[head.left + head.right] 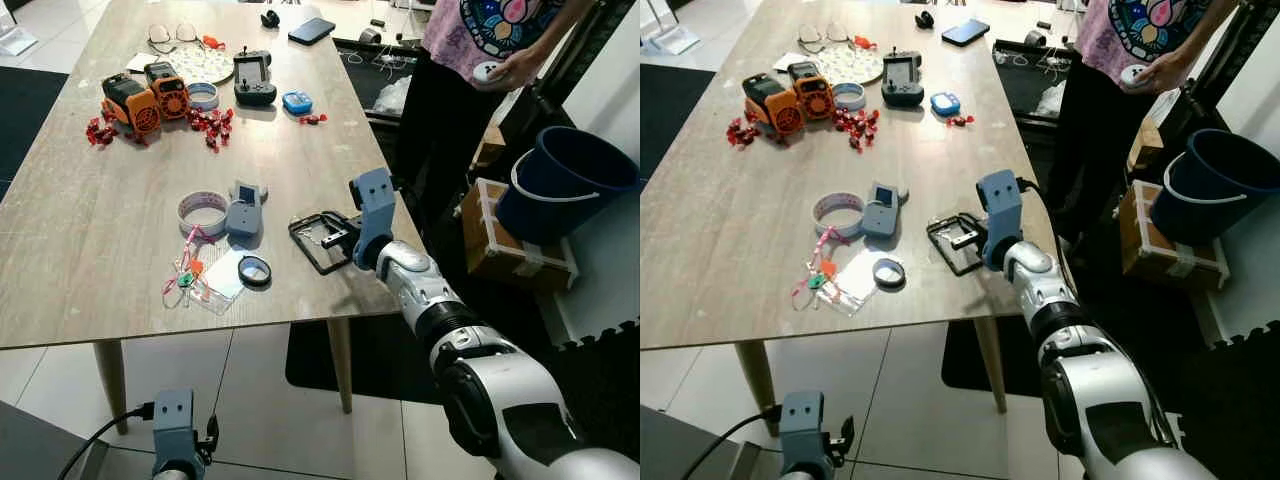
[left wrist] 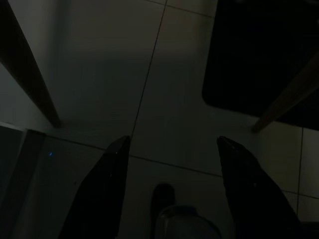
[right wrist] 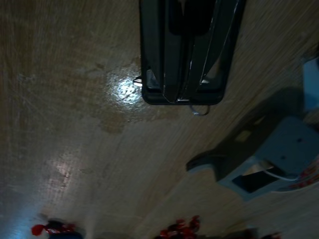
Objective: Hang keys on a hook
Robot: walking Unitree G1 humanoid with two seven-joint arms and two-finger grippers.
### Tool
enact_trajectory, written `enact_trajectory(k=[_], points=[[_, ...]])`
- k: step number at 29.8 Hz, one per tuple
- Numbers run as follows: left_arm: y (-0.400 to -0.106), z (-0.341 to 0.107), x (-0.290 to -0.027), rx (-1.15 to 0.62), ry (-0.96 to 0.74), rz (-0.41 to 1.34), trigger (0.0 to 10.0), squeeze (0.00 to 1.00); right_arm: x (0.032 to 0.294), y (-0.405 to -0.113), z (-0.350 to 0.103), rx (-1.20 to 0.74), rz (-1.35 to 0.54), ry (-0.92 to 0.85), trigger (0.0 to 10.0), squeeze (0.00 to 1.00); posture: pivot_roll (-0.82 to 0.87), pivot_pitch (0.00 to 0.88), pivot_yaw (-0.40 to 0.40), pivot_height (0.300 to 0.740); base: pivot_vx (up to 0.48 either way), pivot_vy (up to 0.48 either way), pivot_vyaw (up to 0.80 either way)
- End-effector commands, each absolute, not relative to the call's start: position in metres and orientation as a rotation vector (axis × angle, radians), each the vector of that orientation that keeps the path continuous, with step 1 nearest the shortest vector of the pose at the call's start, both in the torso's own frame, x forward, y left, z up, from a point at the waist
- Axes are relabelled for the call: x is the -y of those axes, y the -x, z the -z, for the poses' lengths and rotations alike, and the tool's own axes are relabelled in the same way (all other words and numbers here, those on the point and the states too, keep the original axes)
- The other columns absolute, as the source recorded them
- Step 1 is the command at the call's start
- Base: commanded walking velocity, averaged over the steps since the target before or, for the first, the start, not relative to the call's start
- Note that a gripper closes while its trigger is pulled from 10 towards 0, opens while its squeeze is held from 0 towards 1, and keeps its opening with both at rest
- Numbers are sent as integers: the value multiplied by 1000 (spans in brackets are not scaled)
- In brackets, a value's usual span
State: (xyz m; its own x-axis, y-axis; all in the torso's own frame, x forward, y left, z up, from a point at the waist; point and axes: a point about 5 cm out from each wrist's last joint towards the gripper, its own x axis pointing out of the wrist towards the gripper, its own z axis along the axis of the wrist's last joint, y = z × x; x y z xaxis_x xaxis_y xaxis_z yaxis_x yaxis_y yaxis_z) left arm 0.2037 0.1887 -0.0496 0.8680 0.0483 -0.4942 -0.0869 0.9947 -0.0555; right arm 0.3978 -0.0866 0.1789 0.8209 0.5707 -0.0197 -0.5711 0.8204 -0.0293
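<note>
A bunch of trinkets (image 1: 186, 276) with pink cord, green and orange tags and a clear card sleeve lies near the front edge of the wooden table (image 1: 90, 230). To its right, a black rectangular frame (image 1: 308, 250) lies flat on the table; a small metal ring (image 3: 199, 109) pokes out at its end. My right gripper (image 1: 335, 238) reaches in from the right and rests over this frame, right at the keys inside it. My left gripper (image 2: 172, 142) hangs open below the table over the tiled floor.
A tape roll (image 1: 203, 212), a grey device (image 1: 244, 212) and a small black-rimmed disc (image 1: 254, 271) lie beside the trinkets. Orange toys (image 1: 145, 97), red bits, a controller (image 1: 254, 78) and a phone sit further back. A person (image 1: 480, 40) stands at the right by a blue bucket (image 1: 565, 180) and a box (image 1: 510, 250).
</note>
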Motion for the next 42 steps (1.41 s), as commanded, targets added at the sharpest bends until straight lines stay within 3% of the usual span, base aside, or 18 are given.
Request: enact_trajectory(k=[1, 2, 3, 4, 5, 7, 9, 10, 25, 42], points=[[-195, 55, -191, -545, 81, -80, 10000, 0, 90, -396, -174, -25, -613, 44, 0, 0, 64, 112, -74, 740, 0, 0, 0], [-195, 55, -191, -545, 81, -80, 10000, 0, 90, -396, -173, -27, -621, 51, 196, 0, 65, 110, -74, 740, 0, 0, 0], [-195, 55, -191, -544, 80, -80, 10000, 0, 90, -395, -173, -30, -632, 60, 2431, 0, 65, 110, -74, 740, 0, 0, 0], [-194, 55, -191, -544, 80, -80, 10000, 0, 90, -395, -172, -32, -641, 68, 3176, 0, 67, 107, -74, 740, 0, 0, 0], [-194, 55, -191, -544, 80, -80, 10000, 0, 90, -395, -172, -32, -641, 68, 3176, 0, 67, 107, -74, 740, 0, 0, 0], [-192, 56, -192, -545, 77, -79, 10000, 0, 92, -394, -171, -41, -662, 97, 6431, 0, 66, 101, -73, 740, 0, 0, 0], [-192, 56, -192, -546, 76, -78, 10000, 0, 93, -394, -171, -42, -666, 104, 6431, 0, 66, 101, -73, 740, 0, 0, 0], [-192, 56, -192, -546, 76, -78, 10000, 0, 94, -394, -171, -45, -665, 107, 10000, 0, 66, 101, -73, 740, 0, 0, 0], [-191, 57, -192, -545, 67, -68, 10000, 0, 102, -388, -155, -168, -741, 226, 10000, 0, 68, 104, -72, 740, 0, 0, 0], [-188, 58, -191, -546, 65, -63, 10000, 0, 107, -387, -153, -199, -752, 241, 10000, 0, 71, 114, -72, 740, 0, 0, 0]])
